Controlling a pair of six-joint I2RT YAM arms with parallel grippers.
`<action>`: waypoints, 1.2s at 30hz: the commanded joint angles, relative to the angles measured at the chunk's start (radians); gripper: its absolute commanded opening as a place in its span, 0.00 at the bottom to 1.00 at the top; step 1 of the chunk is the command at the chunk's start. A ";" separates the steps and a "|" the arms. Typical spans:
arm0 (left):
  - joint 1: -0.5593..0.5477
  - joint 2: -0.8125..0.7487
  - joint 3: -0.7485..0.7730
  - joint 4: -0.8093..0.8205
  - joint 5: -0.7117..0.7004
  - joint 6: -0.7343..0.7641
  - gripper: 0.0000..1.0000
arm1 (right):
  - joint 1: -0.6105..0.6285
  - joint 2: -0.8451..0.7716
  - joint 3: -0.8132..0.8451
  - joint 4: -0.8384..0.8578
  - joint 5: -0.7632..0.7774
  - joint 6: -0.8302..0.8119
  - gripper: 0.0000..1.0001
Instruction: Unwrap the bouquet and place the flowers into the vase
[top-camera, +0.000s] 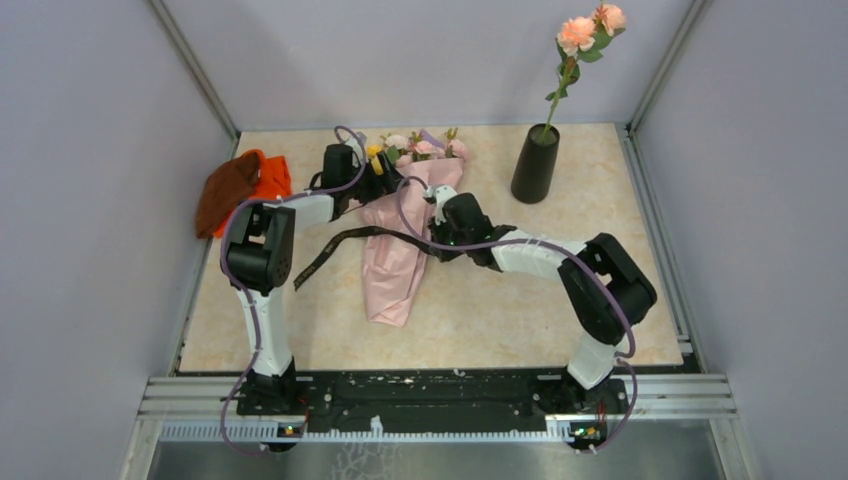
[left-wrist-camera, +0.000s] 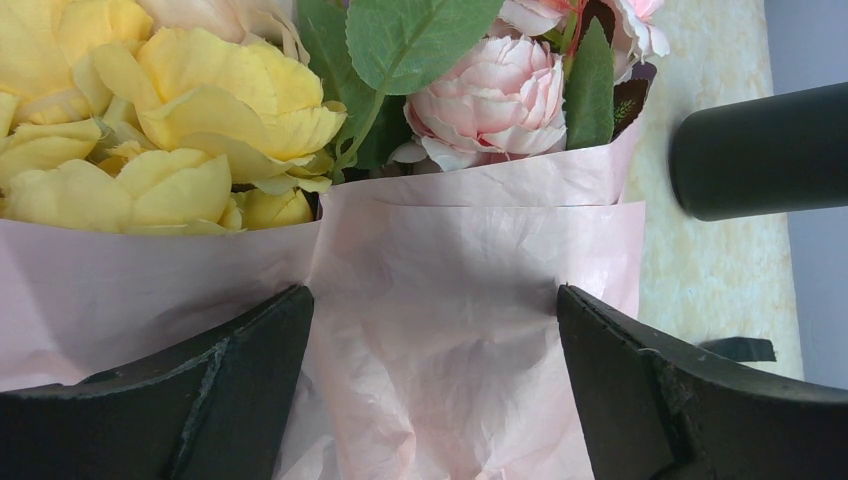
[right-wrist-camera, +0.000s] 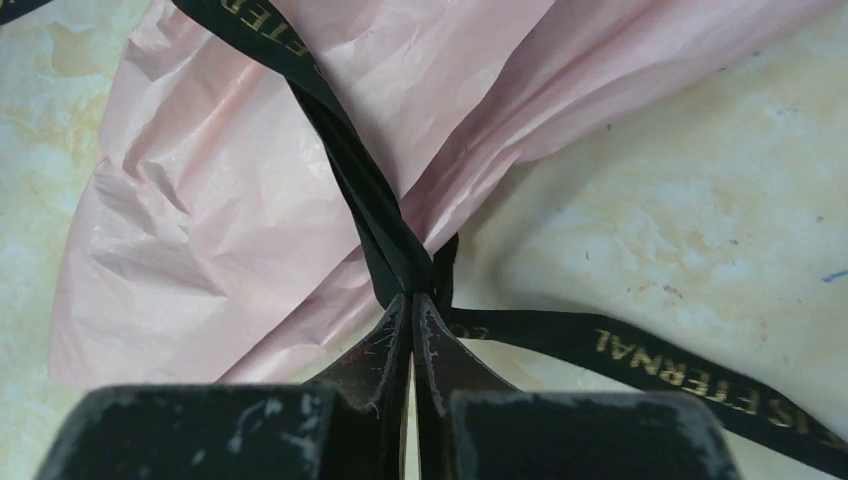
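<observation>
Robot arm takes hold of the tie: the right gripper (right-wrist-camera: 412, 300) has its jaws pressed together on the black ribbon (right-wrist-camera: 360, 190) where the strands cross over the bouquet (top-camera: 400, 260). The bouquet lies flat mid-table, cone tip toward the arms and flowers (top-camera: 420, 148) toward the back wall. The left gripper (left-wrist-camera: 430, 300) hangs with its jaws wide apart over the pink paper just below the blooms, holding nothing. The step in hand appears to be untying. The next move likely calls for a steady pull on the ribbon away from the cone, with the paper kept from sliding along. One peach-pink stem (top-camera: 580, 35) already stands in the black vase (top-camera: 535, 165) at back right, well apart from the bundle. Only the right wrist view shows the pinch and the ribbon's gold lettering close up; only the left wrist view shows the yellow roses (left-wrist-camera: 150, 120) close up; only the overhead view shows the orange-and-brown cloth (top-camera: 240, 190) at back left
</observation>
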 joint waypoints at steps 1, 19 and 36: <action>0.011 0.028 -0.019 -0.040 -0.008 0.004 0.99 | -0.007 -0.149 -0.014 0.031 0.033 0.004 0.00; 0.019 0.026 -0.017 -0.039 -0.008 0.003 0.99 | -0.193 -0.544 -0.118 -0.086 0.141 0.005 0.00; 0.020 0.014 -0.022 -0.037 0.001 0.002 0.99 | -0.473 -0.676 0.157 -0.239 0.187 0.059 0.00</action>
